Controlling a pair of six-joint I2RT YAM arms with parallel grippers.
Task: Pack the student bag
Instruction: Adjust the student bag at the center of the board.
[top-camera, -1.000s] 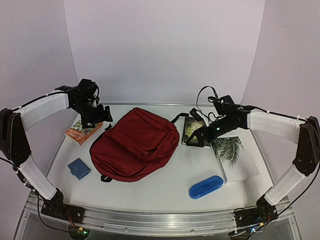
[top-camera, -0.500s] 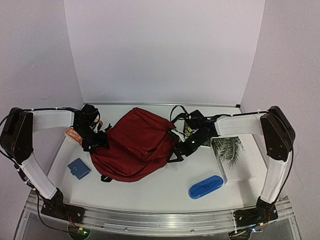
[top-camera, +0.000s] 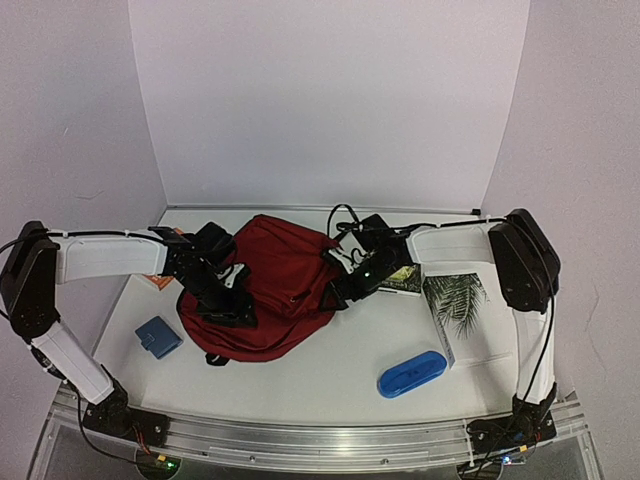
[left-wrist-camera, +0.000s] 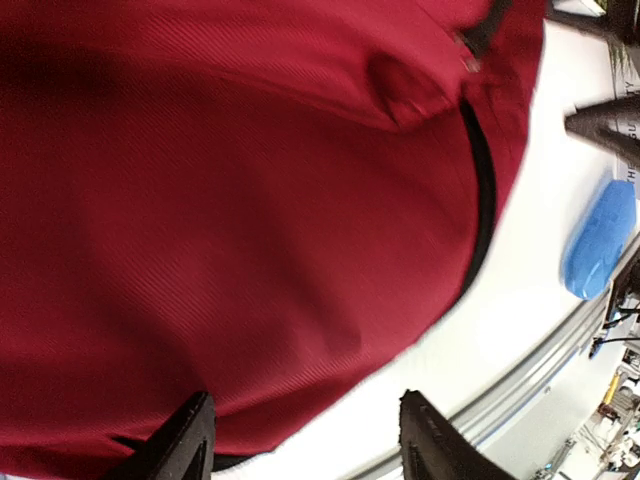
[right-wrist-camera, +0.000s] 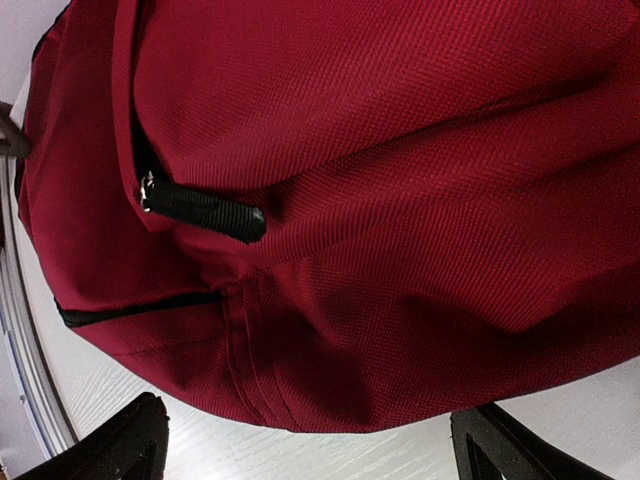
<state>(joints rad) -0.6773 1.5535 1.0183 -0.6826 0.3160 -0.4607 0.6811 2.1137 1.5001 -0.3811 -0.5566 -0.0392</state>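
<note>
Both arms had swung in on the student bag (top-camera: 285, 275): left gripper (top-camera: 232, 305) on its left, right gripper (top-camera: 338, 288) on its right, both jaws apart, empty, poised to open it.

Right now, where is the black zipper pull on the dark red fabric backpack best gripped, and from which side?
Probably the black zipper pull at its free rounded end, away from the small metal ring. It lies flat on the dark red fabric backpack, a slim bar, so come down from above the fabric, pinching across its narrow width.
</note>
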